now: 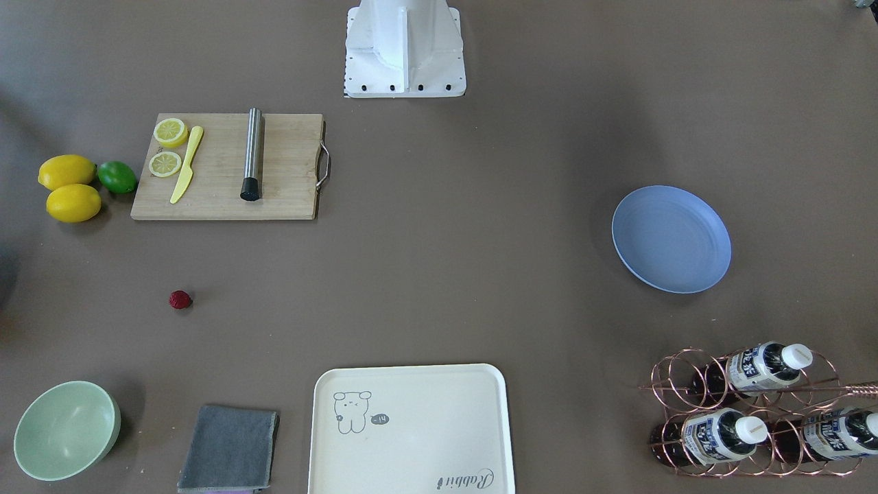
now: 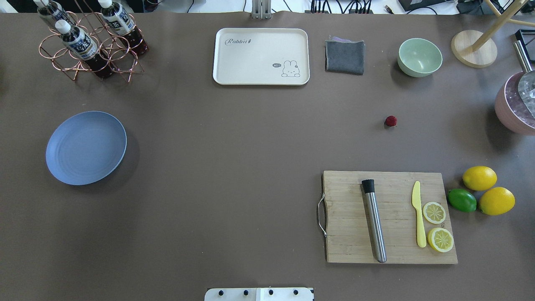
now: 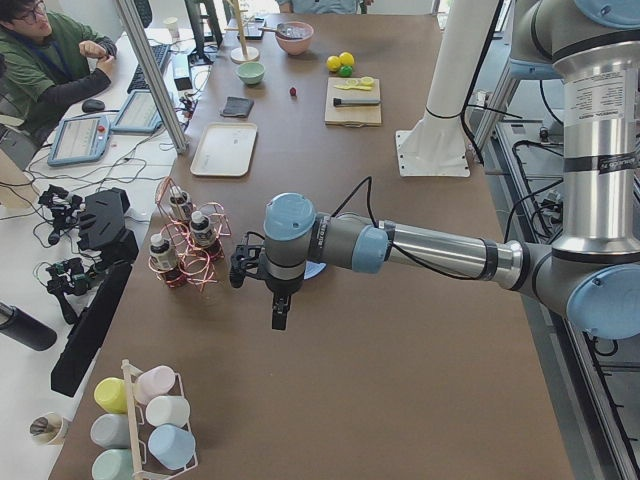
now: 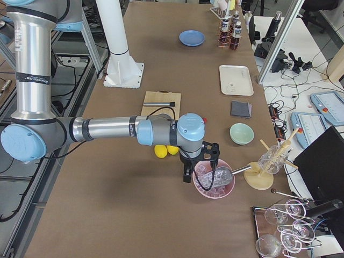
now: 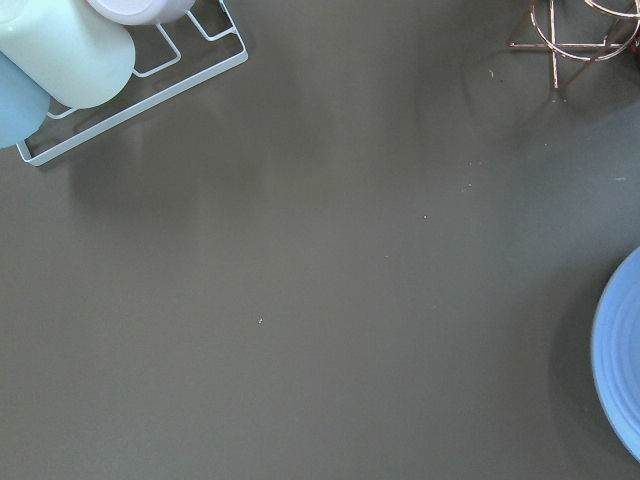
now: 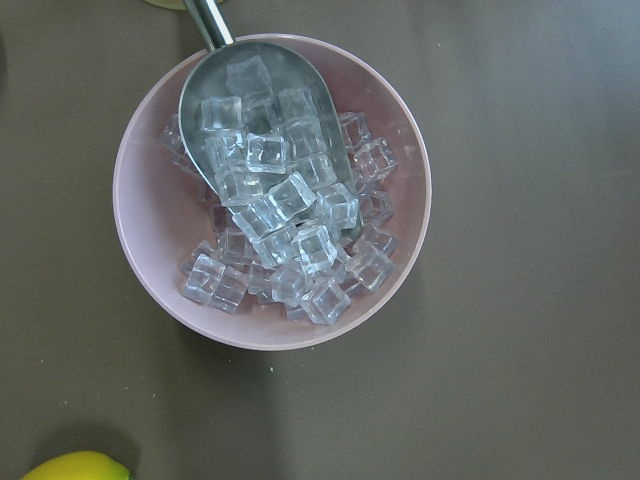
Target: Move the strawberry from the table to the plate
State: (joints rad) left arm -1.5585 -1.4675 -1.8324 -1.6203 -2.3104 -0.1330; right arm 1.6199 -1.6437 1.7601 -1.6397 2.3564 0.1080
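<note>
The strawberry (image 1: 180, 299) (image 2: 391, 121) is a tiny dark red berry lying alone on the brown table (image 2: 234, 138), between the cutting board and the green bowl. The blue plate (image 1: 671, 239) (image 2: 86, 147) lies far across the table with nothing on it; its rim (image 5: 622, 372) shows at the edge of the left wrist view. My left gripper (image 3: 277, 312) hangs near the plate and shows only in the exterior left view, so I cannot tell its state. My right gripper (image 4: 189, 166) hovers over a pink bowl of ice, and I cannot tell its state either.
A wooden cutting board (image 2: 388, 217) holds a steel muddler, a yellow knife and lemon slices, with two lemons and a lime (image 2: 462, 200) beside it. A cream tray (image 2: 261, 56), a grey cloth (image 2: 345, 56), a green bowl (image 2: 419, 57), a copper bottle rack (image 2: 90, 42) and the pink ice bowl (image 6: 270, 190) stand around.
</note>
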